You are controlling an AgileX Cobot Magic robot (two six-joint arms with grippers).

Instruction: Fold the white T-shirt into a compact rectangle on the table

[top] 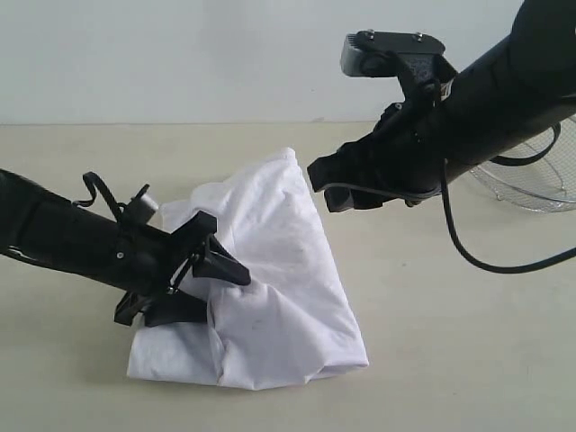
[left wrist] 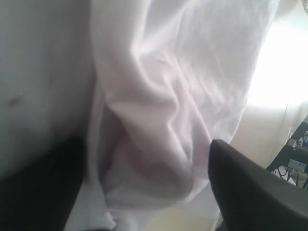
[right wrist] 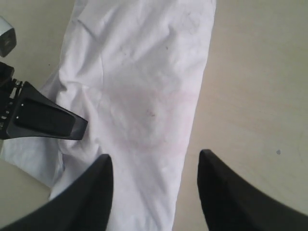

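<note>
The white T-shirt [top: 288, 270] lies part-folded in the middle of the tabletop [top: 468, 342]. It is a long bundle whose long axis runs from the far end down to the near edge, and the near end is the wider one.

My left fingers [top: 216, 288] are well in from the bundle's left edge, toward the near half. They are part open. In the left wrist view a bulge of cloth sits between them [left wrist: 144, 183], but they do not pinch it, so I judge nothing is held.

My right fingers [top: 321, 191] hover over the far right corner of the shirt, apart and empty. From that wrist the cloth [right wrist: 144, 72] stretches away lengthwise beneath the gap between them [right wrist: 154, 163].

So the left arm is the nearer one, already in the fabric. The right has to come down before it can touch. The next fold, I judge, goes across that long axis, bringing the far end toward the near one.
</note>
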